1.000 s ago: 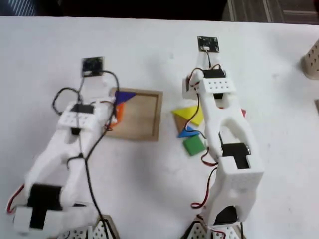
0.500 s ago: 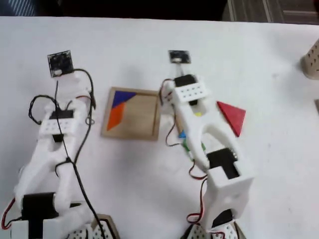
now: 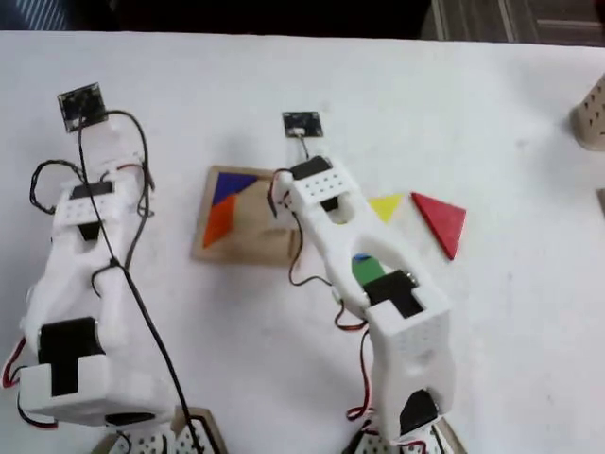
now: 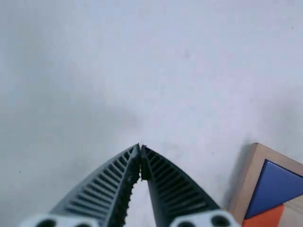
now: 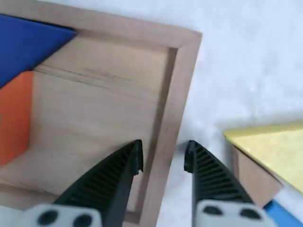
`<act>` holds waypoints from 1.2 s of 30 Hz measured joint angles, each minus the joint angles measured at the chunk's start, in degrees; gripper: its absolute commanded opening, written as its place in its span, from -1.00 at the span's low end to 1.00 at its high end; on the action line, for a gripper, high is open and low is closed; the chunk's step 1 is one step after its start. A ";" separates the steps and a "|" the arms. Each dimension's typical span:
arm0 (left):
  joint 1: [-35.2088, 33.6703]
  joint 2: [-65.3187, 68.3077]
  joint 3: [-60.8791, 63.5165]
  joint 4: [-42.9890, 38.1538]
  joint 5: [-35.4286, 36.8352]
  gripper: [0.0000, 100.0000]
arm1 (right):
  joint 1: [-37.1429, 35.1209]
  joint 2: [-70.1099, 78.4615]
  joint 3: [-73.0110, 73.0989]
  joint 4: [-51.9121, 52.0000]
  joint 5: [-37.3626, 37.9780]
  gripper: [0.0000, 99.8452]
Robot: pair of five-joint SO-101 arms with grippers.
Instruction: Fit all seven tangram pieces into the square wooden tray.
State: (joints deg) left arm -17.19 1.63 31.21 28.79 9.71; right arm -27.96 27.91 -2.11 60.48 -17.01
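Observation:
The square wooden tray (image 3: 248, 248) lies mid-table and holds a blue piece (image 3: 232, 185) and an orange piece (image 3: 219, 220) in its left part. My right gripper (image 5: 163, 158) is open and straddles the tray's right rim (image 5: 166, 123), one finger inside the tray and one outside. Beside that rim lie a yellow triangle (image 5: 274, 149) resting on a tan piece (image 5: 253, 178), and a blue piece (image 5: 285, 213). My left gripper (image 4: 140, 150) is shut and empty over bare table, left of the tray's corner (image 4: 250, 176).
A yellow triangle (image 3: 386, 206) and a red triangle (image 3: 442, 223) lie right of the tray. A green piece (image 3: 370, 270) and a small blue piece (image 3: 362, 256) show through the right arm. A pegged wooden object (image 3: 592, 118) stands at the far right edge.
The left arm has swung left, away from the tray. The right arm has swung left from the loose pieces to the tray's right rim, uncovering the red and yellow triangles.

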 measured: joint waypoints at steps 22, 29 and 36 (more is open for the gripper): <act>0.35 0.09 0.00 0.00 0.00 -0.95 | 4.66 -3.08 3.34 12.04 10.73 -0.96; 0.35 0.09 0.00 0.00 0.00 -0.95 | 4.57 -7.56 8.79 10.46 12.31 -0.87; 0.53 0.09 0.00 0.00 -1.23 -0.95 | 2.99 -9.93 12.75 10.73 17.23 -0.74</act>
State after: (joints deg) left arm -16.66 1.71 31.21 28.79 8.48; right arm -24.97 17.98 10.64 71.21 0.22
